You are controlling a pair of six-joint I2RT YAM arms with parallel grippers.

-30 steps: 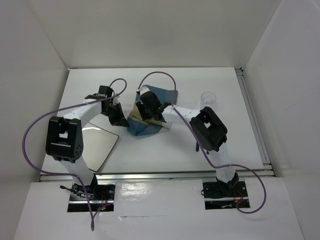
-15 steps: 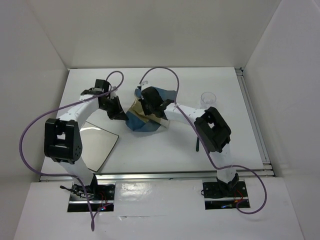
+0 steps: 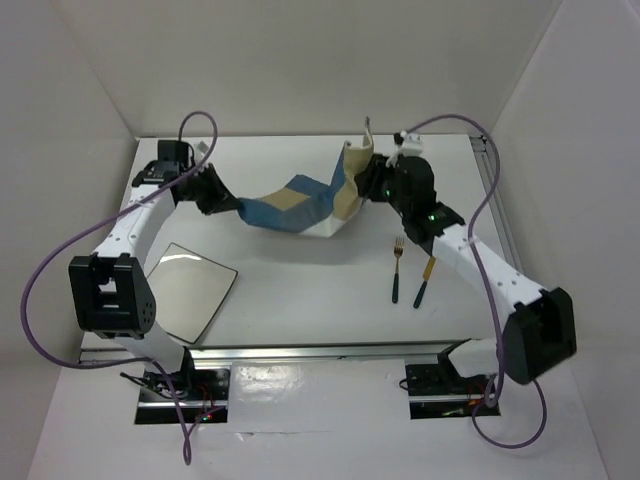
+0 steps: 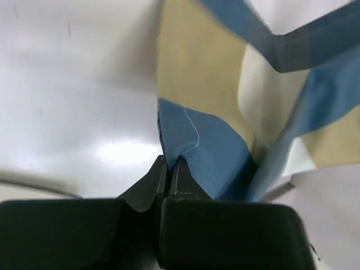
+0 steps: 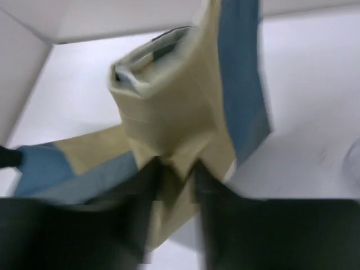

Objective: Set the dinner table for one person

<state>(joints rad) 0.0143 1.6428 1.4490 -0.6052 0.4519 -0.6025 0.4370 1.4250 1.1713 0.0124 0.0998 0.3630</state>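
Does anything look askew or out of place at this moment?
Yes. The placemat is not lying flat: it hangs twisted and creased between the left pincer and right pincer, one tan corner sticking up. The square plate sits crooked at the front-left of the dinner table.

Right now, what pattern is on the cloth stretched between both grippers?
Blue-and-tan blocks across the cloth placemat; top external view shows it best.

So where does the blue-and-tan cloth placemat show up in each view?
Top external: the blue-and-tan cloth placemat hangs stretched across the upper middle, between the left gripper and the right gripper.
Left wrist: the placemat fills the upper right, its blue corner pinched at bottom centre.
Right wrist: the placemat is in the centre, bunched above the fingers.
Shared landmark: the matte-white tabletop behind the cloth.
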